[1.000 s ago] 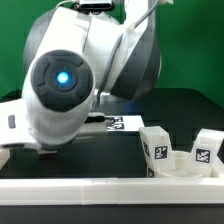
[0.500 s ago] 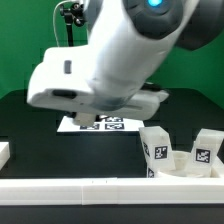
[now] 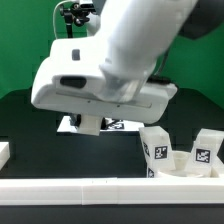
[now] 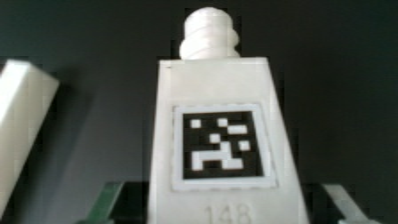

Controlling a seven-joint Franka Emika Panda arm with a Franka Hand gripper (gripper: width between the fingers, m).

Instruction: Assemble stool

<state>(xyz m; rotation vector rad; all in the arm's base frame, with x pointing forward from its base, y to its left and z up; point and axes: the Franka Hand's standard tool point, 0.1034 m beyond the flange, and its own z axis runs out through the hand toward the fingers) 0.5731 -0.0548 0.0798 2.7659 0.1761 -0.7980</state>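
Wrist view: tool (image 4: 221,208) is clamped on a stool leg (image 4: 217,120), screw tip pointing away, I guess for threading in. Other stool parts (image 3: 156,148) sit at the exterior view's right.

Black worktop (image 3: 60,160) noted carrying the marker board (image 3: 120,124) flat toward its far middle, partly hidden, and a long white border rail (image 3: 80,190) along its near edge, with green backdrop (image 3: 20,50) and dark camera mount (image 3: 74,15) behind.

Bright even light, soft low-resolution blur
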